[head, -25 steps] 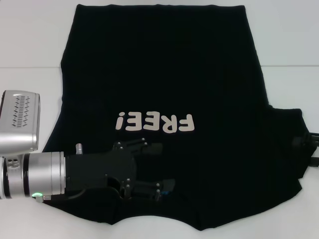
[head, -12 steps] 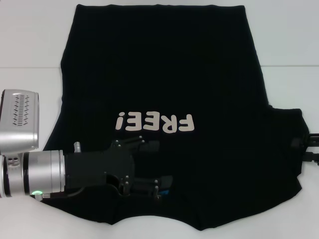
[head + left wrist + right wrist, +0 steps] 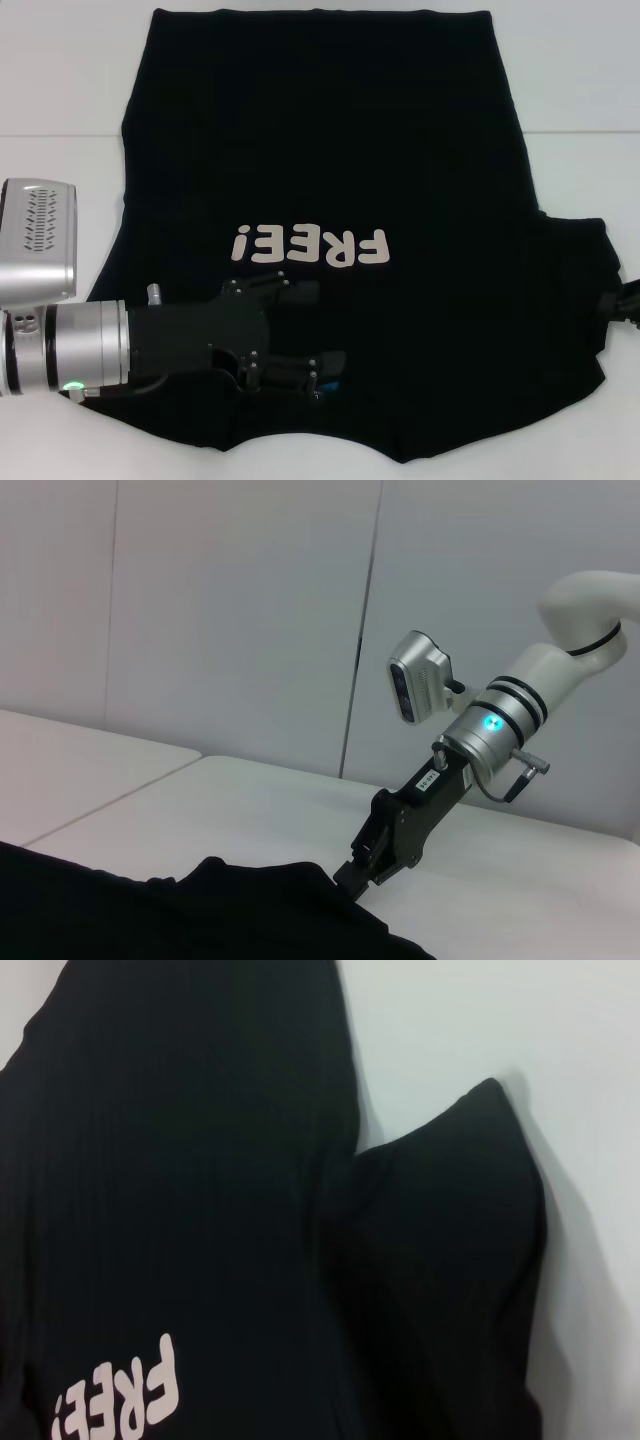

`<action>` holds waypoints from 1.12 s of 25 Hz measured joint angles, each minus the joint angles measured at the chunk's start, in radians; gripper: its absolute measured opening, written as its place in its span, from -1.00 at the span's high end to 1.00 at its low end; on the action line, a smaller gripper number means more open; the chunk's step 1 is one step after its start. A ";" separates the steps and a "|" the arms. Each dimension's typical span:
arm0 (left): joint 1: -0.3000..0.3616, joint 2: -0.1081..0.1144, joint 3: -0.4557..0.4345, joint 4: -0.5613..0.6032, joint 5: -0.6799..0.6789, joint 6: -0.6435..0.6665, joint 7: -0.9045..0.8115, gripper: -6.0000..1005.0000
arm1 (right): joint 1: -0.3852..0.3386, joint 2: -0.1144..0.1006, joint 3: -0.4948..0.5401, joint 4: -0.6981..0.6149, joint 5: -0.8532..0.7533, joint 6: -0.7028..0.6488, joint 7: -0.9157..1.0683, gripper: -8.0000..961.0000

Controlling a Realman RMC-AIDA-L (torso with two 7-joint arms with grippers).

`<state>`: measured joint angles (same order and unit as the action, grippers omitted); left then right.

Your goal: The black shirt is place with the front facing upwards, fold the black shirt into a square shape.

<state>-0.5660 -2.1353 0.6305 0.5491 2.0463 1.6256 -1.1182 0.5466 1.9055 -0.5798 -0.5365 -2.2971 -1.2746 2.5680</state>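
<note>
The black shirt (image 3: pixel 320 150) lies flat on the white table, front up, with its pale "FREE!" lettering (image 3: pixel 308 246) toward me. My left gripper (image 3: pixel 322 328) is open low over the shirt just near of the lettering, beside the bluish neck label (image 3: pixel 335 378). My right gripper (image 3: pixel 626 302) is at the outer edge of the shirt's right sleeve (image 3: pixel 575 300), mostly cut off by the picture's edge. The left wrist view shows the right gripper (image 3: pixel 352 873) at the sleeve's tip (image 3: pixel 300 875). The right wrist view shows the sleeve (image 3: pixel 450 1260) and the lettering (image 3: pixel 120 1395).
The white table (image 3: pixel 60 80) shows bare around the shirt on the left, right and near edge. A seam in the table (image 3: pixel 60 135) runs across behind the shirt. My left arm's silver forearm (image 3: pixel 60 345) lies over the near left corner.
My right gripper has stayed in place, almost out of the head view. My left gripper has hardly moved. The shirt lies as before.
</note>
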 joint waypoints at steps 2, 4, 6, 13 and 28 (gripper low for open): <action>0.000 0.000 0.000 0.000 0.000 0.000 0.000 -0.83 | -0.001 0.000 0.000 0.001 -0.001 0.002 0.000 0.46; 0.000 0.000 0.000 0.000 0.000 0.000 0.000 -0.83 | -0.002 0.000 0.000 0.002 -0.001 0.004 0.000 0.62; 0.000 0.000 0.000 0.000 0.000 0.000 0.000 -0.83 | -0.002 0.000 0.000 0.003 -0.001 0.006 0.000 0.79; 0.002 0.000 -0.004 0.000 0.000 0.001 -0.001 -0.83 | -0.017 -0.006 0.011 -0.015 0.004 -0.016 -0.008 0.97; 0.005 0.002 -0.014 0.000 -0.003 0.009 -0.001 -0.83 | -0.037 -0.028 0.004 -0.028 -0.001 -0.070 0.002 0.50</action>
<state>-0.5613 -2.1337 0.6166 0.5492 2.0429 1.6347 -1.1195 0.5092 1.8777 -0.5762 -0.5648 -2.2982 -1.3444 2.5700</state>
